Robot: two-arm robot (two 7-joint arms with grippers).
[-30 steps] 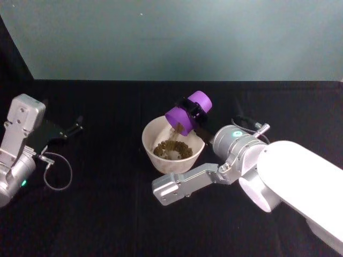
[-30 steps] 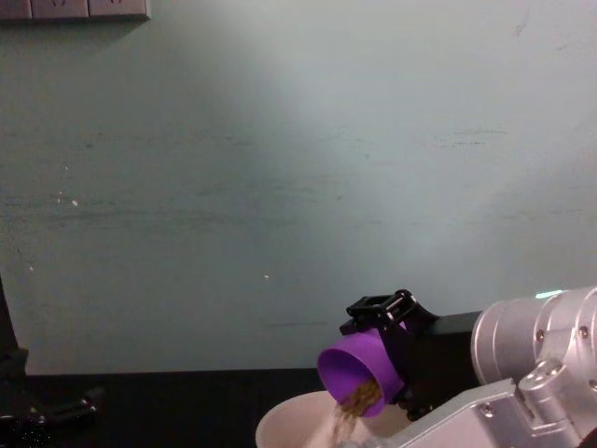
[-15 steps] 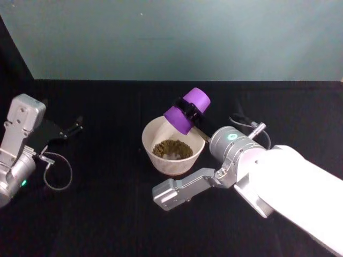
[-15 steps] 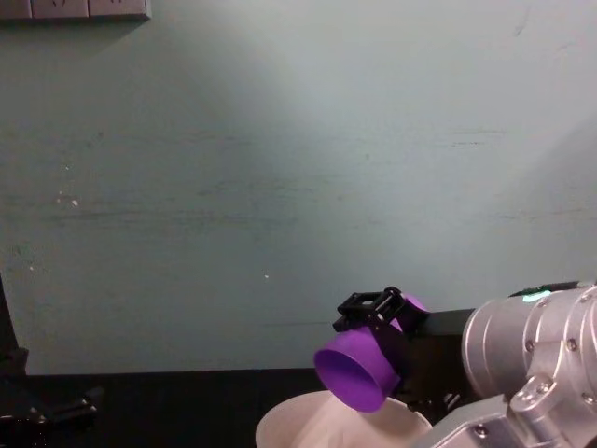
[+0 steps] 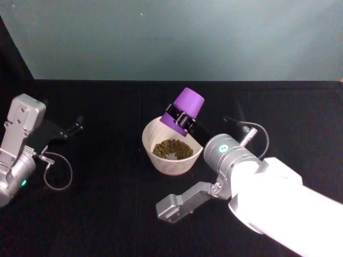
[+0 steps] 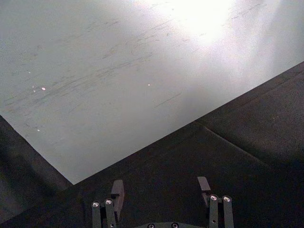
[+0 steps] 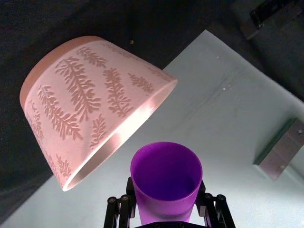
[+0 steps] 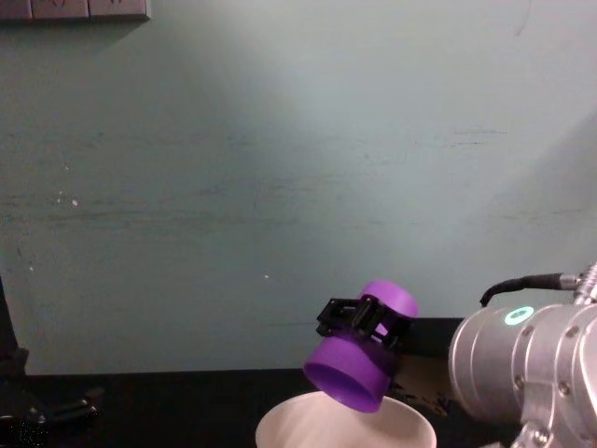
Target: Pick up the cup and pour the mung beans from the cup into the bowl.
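The purple cup (image 5: 184,110) hangs upended over the far rim of the pale bowl (image 5: 148,143), mouth down, with my right gripper (image 5: 180,118) shut on its sides. A heap of green-brown mung beans (image 5: 171,148) lies in the bowl. From the chest the tilted cup (image 8: 360,346) sits just above the bowl's rim (image 8: 280,421). In the right wrist view the cup (image 7: 166,180) looks empty inside, held between the fingers (image 7: 116,210), beside the leaf-patterned bowl wall (image 7: 85,102). My left gripper (image 5: 76,125) rests open at the table's left side, and shows open in its wrist view (image 6: 161,187).
A black cloth covers the table (image 5: 107,214). A teal wall (image 5: 171,37) stands behind it. A thin cable loop (image 5: 56,174) lies by my left arm. My right arm's elbow link (image 5: 185,201) lies in front of the bowl.
The stream of beans from the cup has stopped and the beans sit in the bowl. The right gripper has tipped the cup further, bottom up, and shifted slightly left. The left arm stayed still.
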